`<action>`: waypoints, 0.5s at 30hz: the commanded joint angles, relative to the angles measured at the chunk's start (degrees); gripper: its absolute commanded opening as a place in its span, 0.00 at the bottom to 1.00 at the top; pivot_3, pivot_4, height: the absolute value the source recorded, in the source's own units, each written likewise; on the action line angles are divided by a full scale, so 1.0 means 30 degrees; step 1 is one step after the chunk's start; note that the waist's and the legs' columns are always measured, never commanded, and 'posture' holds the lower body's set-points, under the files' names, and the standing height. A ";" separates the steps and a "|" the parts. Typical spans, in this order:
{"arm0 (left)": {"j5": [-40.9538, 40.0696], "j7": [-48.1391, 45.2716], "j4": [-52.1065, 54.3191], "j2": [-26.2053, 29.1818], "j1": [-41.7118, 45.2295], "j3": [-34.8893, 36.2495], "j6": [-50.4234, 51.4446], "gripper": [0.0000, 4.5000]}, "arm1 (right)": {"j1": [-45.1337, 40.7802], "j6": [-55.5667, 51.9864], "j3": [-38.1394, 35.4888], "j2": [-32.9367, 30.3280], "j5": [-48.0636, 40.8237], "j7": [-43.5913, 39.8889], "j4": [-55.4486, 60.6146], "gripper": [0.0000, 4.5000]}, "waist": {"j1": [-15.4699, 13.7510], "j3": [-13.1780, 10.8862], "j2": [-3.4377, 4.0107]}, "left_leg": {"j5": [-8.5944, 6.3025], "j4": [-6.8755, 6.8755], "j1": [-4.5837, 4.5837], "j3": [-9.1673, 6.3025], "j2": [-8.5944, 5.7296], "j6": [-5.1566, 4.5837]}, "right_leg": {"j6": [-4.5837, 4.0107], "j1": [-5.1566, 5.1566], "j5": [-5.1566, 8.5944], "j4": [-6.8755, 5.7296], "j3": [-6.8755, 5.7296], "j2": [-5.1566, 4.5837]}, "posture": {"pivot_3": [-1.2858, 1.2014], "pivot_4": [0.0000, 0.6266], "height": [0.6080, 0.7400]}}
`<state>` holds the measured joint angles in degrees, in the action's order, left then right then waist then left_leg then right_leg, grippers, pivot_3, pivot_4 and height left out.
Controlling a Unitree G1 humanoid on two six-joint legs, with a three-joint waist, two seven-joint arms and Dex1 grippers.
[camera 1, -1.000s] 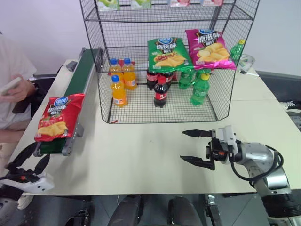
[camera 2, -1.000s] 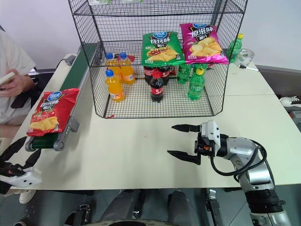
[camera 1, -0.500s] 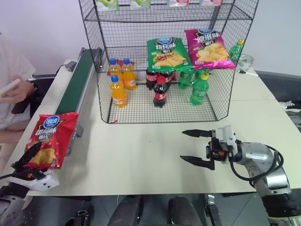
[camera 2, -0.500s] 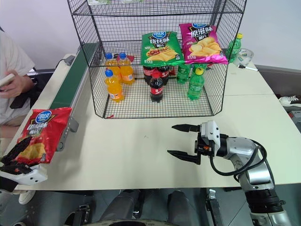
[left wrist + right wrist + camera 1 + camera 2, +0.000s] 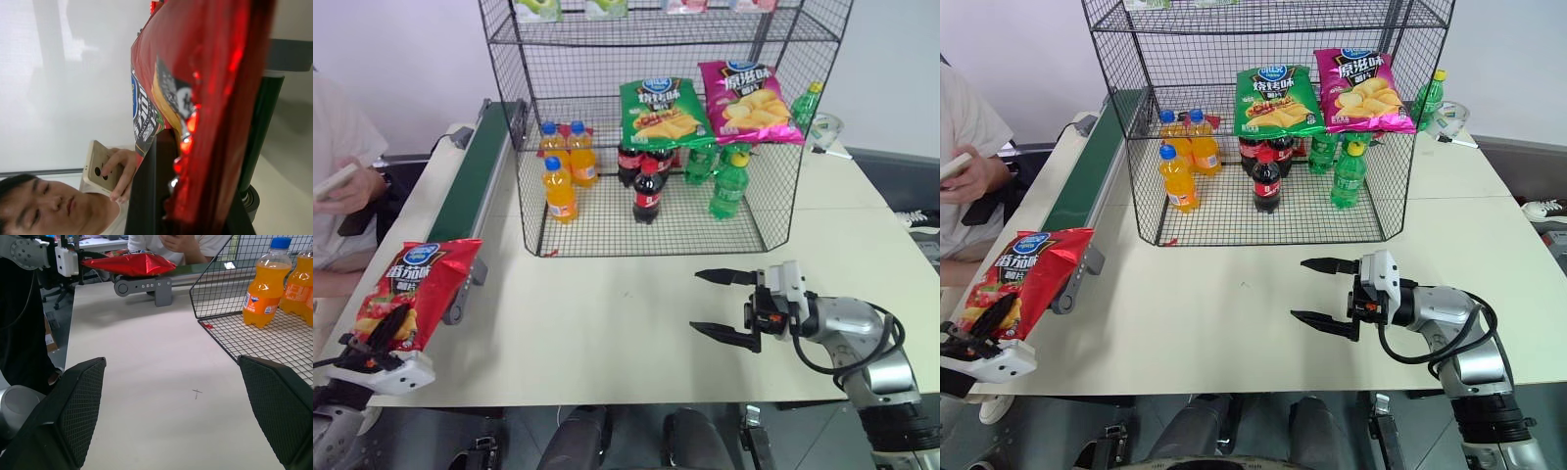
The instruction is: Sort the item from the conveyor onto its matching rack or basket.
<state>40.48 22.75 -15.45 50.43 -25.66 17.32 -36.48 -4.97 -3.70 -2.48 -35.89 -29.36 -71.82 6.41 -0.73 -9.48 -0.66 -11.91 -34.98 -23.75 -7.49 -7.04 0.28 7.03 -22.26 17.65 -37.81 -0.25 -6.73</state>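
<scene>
So the left gripper (image 5: 374,338) is clamped on the bottom edge of the red crisp bag (image 5: 419,287), down at about 8 o'clock in the head view. The bag is still partly over the green conveyor (image 5: 475,171) now, its gripped edge sticking out just past the belt's near end, with its top part over the belt. In the left wrist view the black fingers (image 5: 155,186) pinch the crinkled red foil, and a person's hand (image 5: 120,171) holding a phone (image 5: 100,166) shows behind it.

The right gripper (image 5: 722,307) sits at about 4 o'clock over the bare cream table (image 5: 607,323), jaws spread wide with nothing in them.

The black wire rack (image 5: 656,127) stands at 12 o'clock. On its shelf sit a green crisp bag (image 5: 664,110) and a pink crisp bag (image 5: 747,100) side by side. Below them are orange soda bottles (image 5: 560,171), cola bottles (image 5: 647,186) and green bottles (image 5: 730,181).
</scene>
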 commanded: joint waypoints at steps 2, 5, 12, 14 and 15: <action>-0.0844 -0.0136 0.1768 -0.0121 -0.0332 0.1046 0.0118 0.02 | -0.0038 0.0481 -0.0564 -0.0183 0.0007 0.0105 -0.0018 1.00 | -0.0004 0.0000 0.0000 | 0.0000 0.0001 0.0000 -0.0001 0.0000 0.0000 | 0.0000 0.0000 0.0000 0.0000 0.0000 0.0000 | 0.52 0.24 1.00; -0.1235 -0.0781 0.3694 -0.0169 -0.0298 0.1655 0.0129 0.02 | -0.0251 0.0555 -0.1343 0.0210 -0.0542 0.0748 -0.0321 1.00 | -0.0045 0.0000 -0.0008 | 0.0000 -0.0005 -0.0001 -0.0001 0.0000 0.0000 | -0.0001 0.0002 -0.0001 -0.0001 0.0000 -0.0002 | 0.52 0.24 1.00; -0.1251 -0.2499 0.7664 -0.0490 0.0938 0.2238 0.0674 0.02 | -0.0876 0.1807 -0.3044 0.2209 -0.1015 0.3270 -0.0613 1.00 | 0.0005 0.0000 -0.0005 | 0.0002 -0.0005 -0.0001 -0.0001 0.0000 -0.0002 | -0.0003 0.0003 -0.0001 -0.0002 0.0001 0.0001 | 0.52 0.24 1.00; -0.1187 -0.3066 0.8456 -0.0527 0.1497 0.2112 0.0791 0.02 | -0.1089 0.2122 -0.3313 0.2655 -0.0931 0.3978 -0.0603 1.00 | 0.0037 -0.0001 -0.0004 | 0.0009 -0.0004 -0.0001 0.0003 0.0000 -0.0013 | -0.0003 0.0001 -0.0001 -0.0003 0.0002 0.0005 | 0.52 0.24 1.00; -0.1139 -0.3380 0.8829 -0.0544 0.1878 0.1986 0.0873 0.02 | -0.1104 0.2236 -0.3357 0.2782 -0.0864 0.4213 -0.0551 1.00 | 0.0025 -0.0001 -0.0003 | 0.0010 -0.0005 -0.0001 0.0003 0.0000 -0.0013 | -0.0004 -0.0001 -0.0002 -0.0007 0.0002 0.0007 | 0.52 0.24 1.00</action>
<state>38.01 13.78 8.15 48.72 -21.07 22.30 -34.29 -7.43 1.42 -10.73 -27.90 -31.72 -60.72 4.00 -0.65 -9.48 -0.67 -11.88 -35.00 -23.75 -7.48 -7.04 0.24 7.02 -22.27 17.64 -37.84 -0.25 -6.71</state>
